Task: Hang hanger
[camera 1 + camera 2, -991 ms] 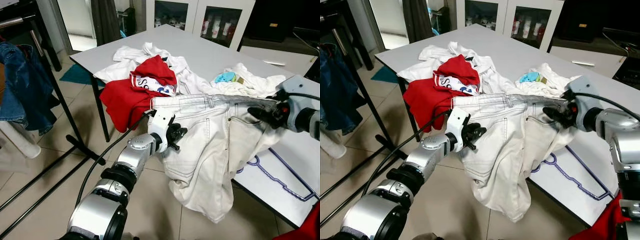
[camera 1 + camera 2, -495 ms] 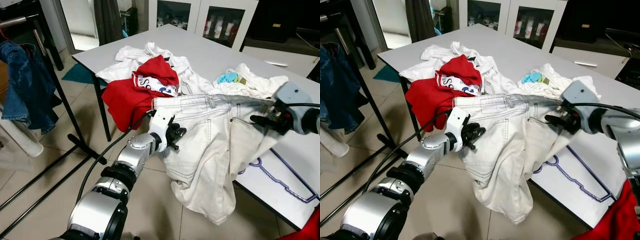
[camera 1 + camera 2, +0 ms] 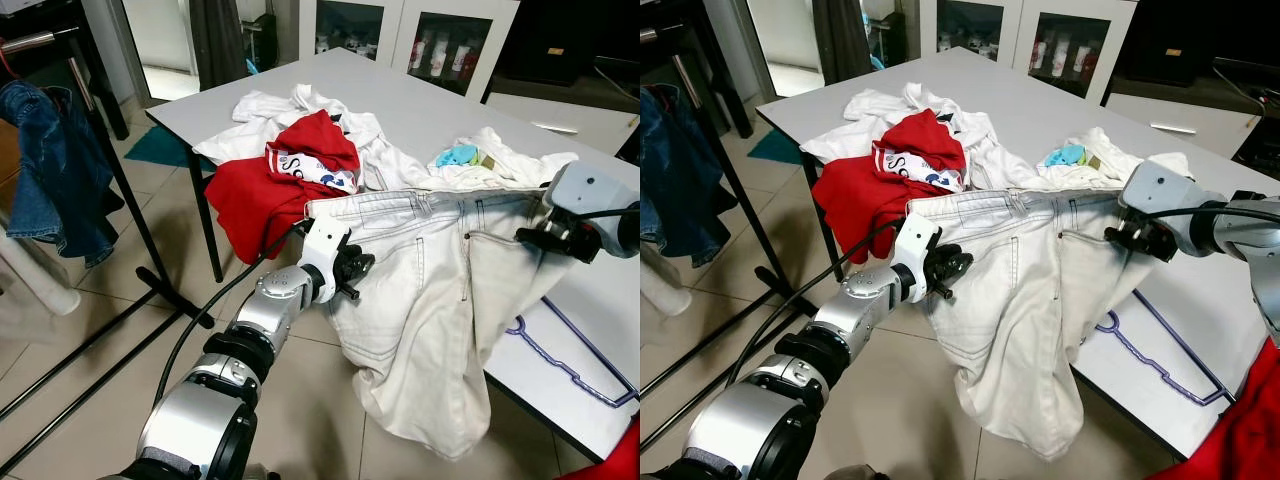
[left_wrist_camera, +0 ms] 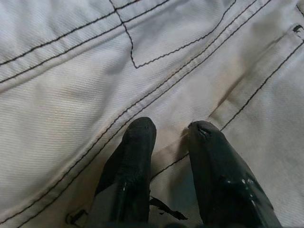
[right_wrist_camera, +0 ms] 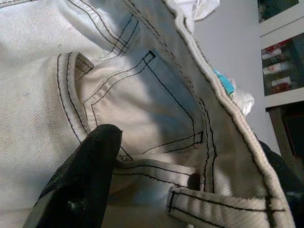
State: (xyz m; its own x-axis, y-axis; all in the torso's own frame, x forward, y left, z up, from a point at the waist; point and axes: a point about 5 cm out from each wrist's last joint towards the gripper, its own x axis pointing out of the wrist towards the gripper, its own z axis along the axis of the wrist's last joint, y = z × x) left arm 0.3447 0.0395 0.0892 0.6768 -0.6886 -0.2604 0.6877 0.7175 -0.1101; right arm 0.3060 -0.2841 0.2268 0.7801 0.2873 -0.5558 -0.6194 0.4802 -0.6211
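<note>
White jeans hang stretched between my two grippers, beside the grey table; the legs droop toward the floor. My left gripper is shut on the denim below the waistband's left end, and in the left wrist view its fingertips pinch a fold of the denim. My right gripper is shut on the waistband's right end over the table edge; one black finger presses by a pocket. A thin purple wire hanger lies flat on the table below the right gripper, partly hidden by the jeans.
A red shirt and white garments are piled on the table. A black clothes rack with a denim jacket stands at the left over tiled floor. Glass cabinets line the back. Red cloth shows at the lower right.
My right gripper has turned and barely shifted with its end of the waistband; the hanging legs swung slightly right. The left gripper has stayed almost in place.
</note>
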